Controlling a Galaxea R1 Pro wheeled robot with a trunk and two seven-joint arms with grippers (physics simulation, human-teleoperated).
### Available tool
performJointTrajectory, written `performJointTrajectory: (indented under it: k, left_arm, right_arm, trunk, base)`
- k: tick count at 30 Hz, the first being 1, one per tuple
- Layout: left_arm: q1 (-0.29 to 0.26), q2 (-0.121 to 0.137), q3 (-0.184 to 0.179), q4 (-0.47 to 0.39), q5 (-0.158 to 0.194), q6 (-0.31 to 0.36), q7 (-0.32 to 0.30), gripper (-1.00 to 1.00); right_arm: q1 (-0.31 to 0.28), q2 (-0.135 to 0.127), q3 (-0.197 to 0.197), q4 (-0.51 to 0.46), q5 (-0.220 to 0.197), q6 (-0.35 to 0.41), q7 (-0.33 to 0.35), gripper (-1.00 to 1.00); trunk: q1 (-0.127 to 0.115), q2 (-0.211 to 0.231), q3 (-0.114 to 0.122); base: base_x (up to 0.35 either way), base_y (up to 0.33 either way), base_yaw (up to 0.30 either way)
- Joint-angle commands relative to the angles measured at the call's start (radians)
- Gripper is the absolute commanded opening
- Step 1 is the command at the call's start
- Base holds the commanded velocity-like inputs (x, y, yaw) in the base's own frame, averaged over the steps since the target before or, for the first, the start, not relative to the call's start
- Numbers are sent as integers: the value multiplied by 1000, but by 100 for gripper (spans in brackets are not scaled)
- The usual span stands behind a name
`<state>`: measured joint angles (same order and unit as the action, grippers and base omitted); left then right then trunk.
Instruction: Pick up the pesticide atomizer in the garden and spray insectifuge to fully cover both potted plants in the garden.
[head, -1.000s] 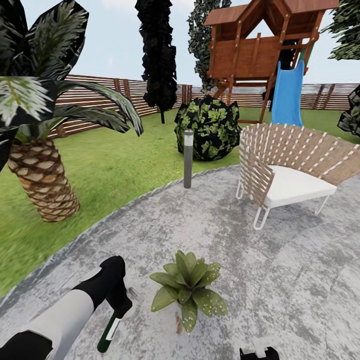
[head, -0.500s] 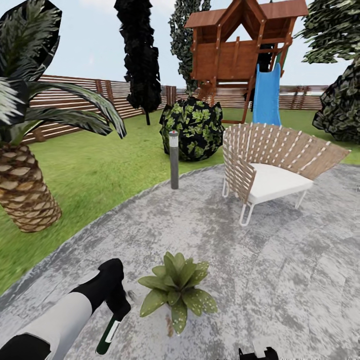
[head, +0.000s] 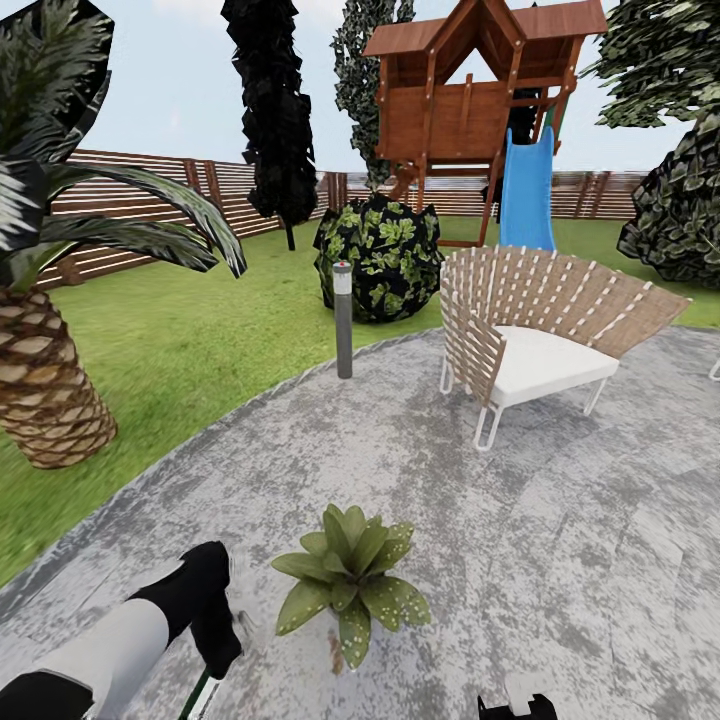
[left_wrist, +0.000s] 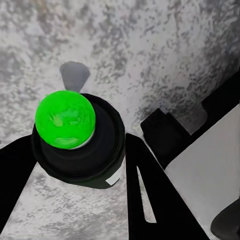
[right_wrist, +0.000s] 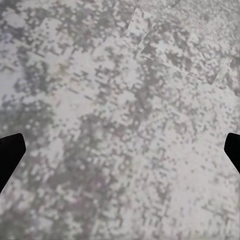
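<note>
Standing on the round patio (head: 560, 560), a mottled grey stone surface edged by lawn (head: 190, 340), the robot seems to be in the spraying step: the bottle is already in hand and one plant sits right in front of it. Far off rise the wooden playhouse (head: 460, 100) with its smooth blue slide (head: 527, 195) and the horizontal-slat fence (head: 130, 205). At the far left stands the big palm (head: 50, 390), its trunk scaly and woven-looking. A curved strap-backed chair (head: 545, 330) with a white cushion sits to the right, a glossy leafy bush (head: 380, 255) behind a slim grey lamp post (head: 343, 320).

Near the robot, the potted plant (head: 350, 580) is a low rosette of pointed, slightly speckled green leaves; its pot is hidden under the foliage. Only this one potted plant is visible. Just to its left hangs the left gripper (left_wrist: 80, 150), black fingers closed around the pesticide atomizer (left_wrist: 77, 140), a round dark bottle seen end-on with a bright green circle on the end facing the camera. In the head view a sliver of the bottle shows below the black wrist. The right gripper (right_wrist: 120, 150) hangs over bare stone, fingers spread wide and holding nothing.

The next move, I judge, calls for aiming the nozzle at the leaves, since the bottle hangs beside the rosette.
</note>
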<state>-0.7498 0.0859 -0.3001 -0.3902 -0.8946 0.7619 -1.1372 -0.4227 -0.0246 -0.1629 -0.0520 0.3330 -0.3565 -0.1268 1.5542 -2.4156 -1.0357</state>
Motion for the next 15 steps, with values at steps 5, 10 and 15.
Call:
performJointTrajectory:
  k: [5,10,15]
  left_arm:
    - [-16,-8,21,-39,-4,9,-10,-100]
    - [-40,-27,22,-123,-8,55,-16,-100]
    - [-43,-19,19,-118,-15,64,-16,-100]
  right_arm:
    - [-1,0,-7,1,11,-3,-4,100]
    - [-1,0,-7,1,11,-3,-4,100]
    - [-1,0,-7,1,11,-3,-4,100]
  trunk:
    - [0,0,-1]
    - [0,0,-1]
    - [0,0,-1]
  base:
    - [0,0,0]
    - [0,0,0]
    - [-9,8,0]
